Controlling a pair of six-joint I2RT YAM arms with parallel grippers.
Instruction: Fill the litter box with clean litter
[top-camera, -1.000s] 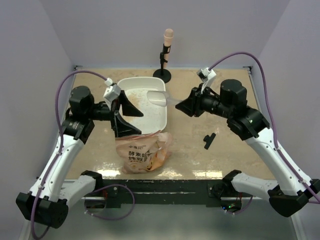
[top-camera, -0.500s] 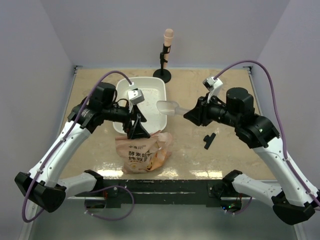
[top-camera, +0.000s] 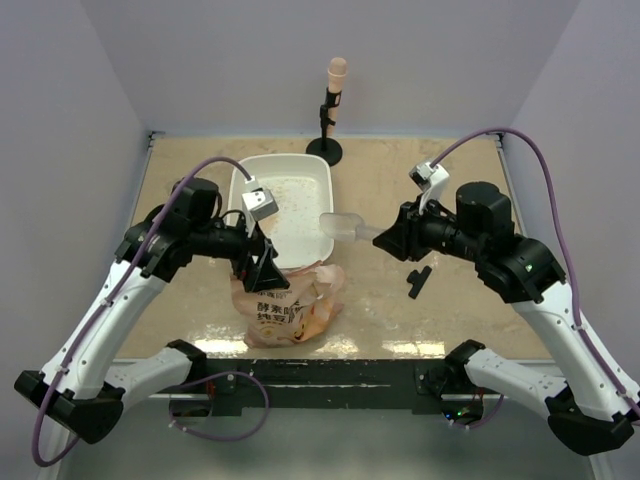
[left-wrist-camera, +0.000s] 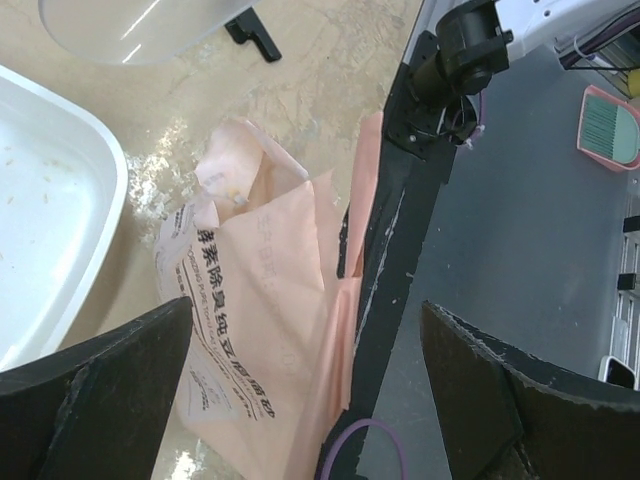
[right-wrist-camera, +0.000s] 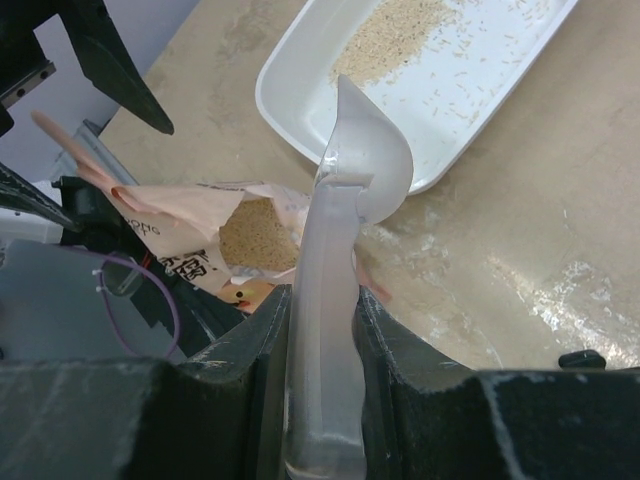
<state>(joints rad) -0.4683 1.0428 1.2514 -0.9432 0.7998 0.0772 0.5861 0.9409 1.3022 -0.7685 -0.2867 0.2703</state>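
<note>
The litter box (top-camera: 290, 235) lies lengthwise, near to far.

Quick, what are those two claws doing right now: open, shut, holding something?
Left gripper: open, holding nothing, over the bag.
Right gripper: shut on the scoop, gripping its handle.

From above, the left gripper (top-camera: 265, 275) covers the near left corner of the litter box (top-camera: 318, 178). It also covers the top of the bag (top-camera: 290, 310) just in front of the box. The scoop (top-camera: 340, 226) at the box's right rim has its handle partly hidden inside the right gripper (top-camera: 382, 238). The little black thing (top-camera: 418, 281) right of the box is too small to name. In the left wrist view the box runs off the left edge. In the right wrist view the box's far end is cut off, and the scoop is seen edge-on, so its inside is hidden.
</note>
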